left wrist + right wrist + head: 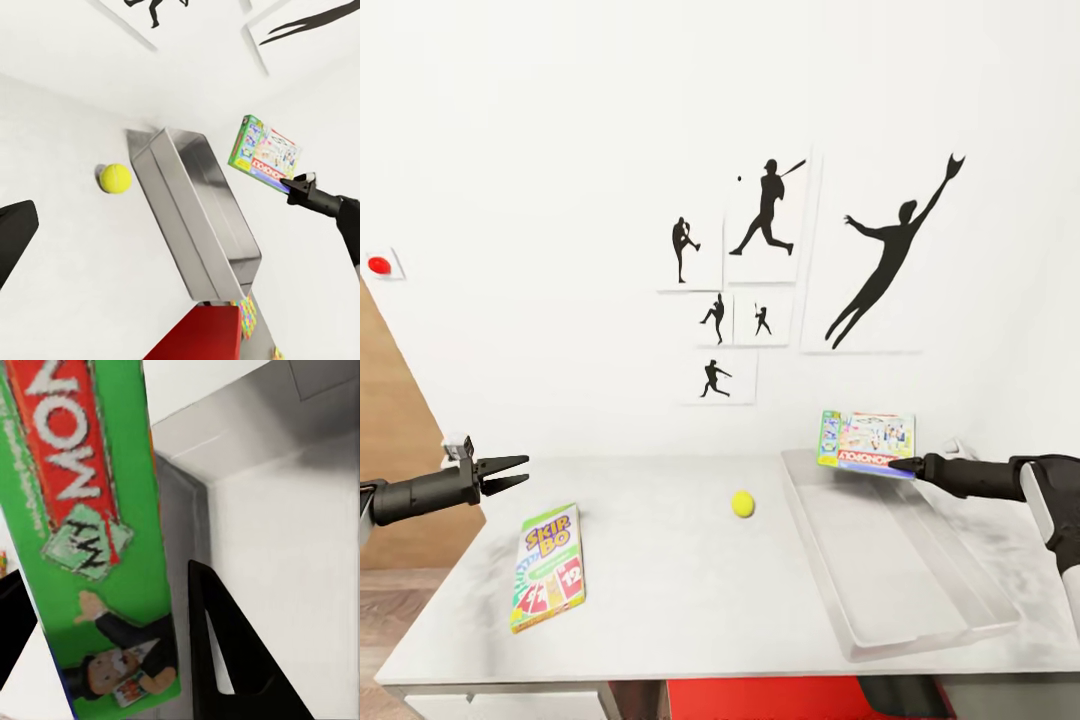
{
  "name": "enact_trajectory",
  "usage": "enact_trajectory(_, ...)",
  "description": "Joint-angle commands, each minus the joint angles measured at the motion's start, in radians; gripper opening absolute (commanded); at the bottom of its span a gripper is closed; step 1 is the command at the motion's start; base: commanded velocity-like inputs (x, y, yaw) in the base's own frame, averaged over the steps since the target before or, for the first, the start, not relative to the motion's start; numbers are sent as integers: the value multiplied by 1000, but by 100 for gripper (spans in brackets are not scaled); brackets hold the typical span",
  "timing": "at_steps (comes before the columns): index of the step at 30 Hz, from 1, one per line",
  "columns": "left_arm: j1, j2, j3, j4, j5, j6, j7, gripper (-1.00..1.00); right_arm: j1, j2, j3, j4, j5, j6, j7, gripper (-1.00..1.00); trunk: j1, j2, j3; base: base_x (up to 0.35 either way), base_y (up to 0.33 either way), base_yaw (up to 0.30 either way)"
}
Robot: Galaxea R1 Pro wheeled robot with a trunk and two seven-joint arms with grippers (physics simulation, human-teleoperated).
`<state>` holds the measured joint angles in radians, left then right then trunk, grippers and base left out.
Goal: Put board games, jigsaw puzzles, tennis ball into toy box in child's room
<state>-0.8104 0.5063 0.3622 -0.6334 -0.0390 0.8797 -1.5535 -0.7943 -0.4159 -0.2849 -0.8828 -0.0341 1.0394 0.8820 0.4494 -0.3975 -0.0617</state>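
Observation:
My right gripper [905, 465] is shut on the edge of a green Monopoly board game [867, 442], held tilted in the air over the far end of the grey toy box [900, 590]. Up close, the green box [97, 547] sits between my black fingers [225, 660], above the toy box wall [180, 502]. A SKIP-BO board game [548, 566] lies flat near the table's left front. The tennis ball [742, 504] rests mid-table, left of the toy box. My left gripper [520, 472] hangs open over the table's left edge. In the left wrist view the ball [115, 178], toy box [199, 210] and held game [265, 154] show.
The pale grey table [690, 590] stands against a white wall with black baseball silhouette pictures [765, 215]. A red object [760, 698] sits below the table's front edge. A brown wooden panel [390, 420] and a red wall button [378, 264] are at the left.

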Motion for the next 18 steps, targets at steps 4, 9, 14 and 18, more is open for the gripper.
enact_trajectory(4, -1, -2, -1, -7, -2, 10, -17, 100, -7, 0, 1, 1, 6, 8, 2, -100, 1, -2, -9, 0, 0, 0)
enact_trajectory(9, -3, -17, -3, -51, -3, 16, -17, 100, -9, 0, 12, -1, 9, 8, 3, -100, 1, -2, -17, 0, 0, 0)
enact_trajectory(14, -7, -56, -6, -153, -3, 56, -17, 100, -12, 2, 36, -2, 9, 8, 4, -100, 1, -2, -25, 0, 0, 0)
enact_trajectory(18, -8, -105, -8, -275, -5, 118, -17, 100, -26, 6, 70, 2, 11, 8, 4, -100, 1, -2, -32, 0, 0, 0)
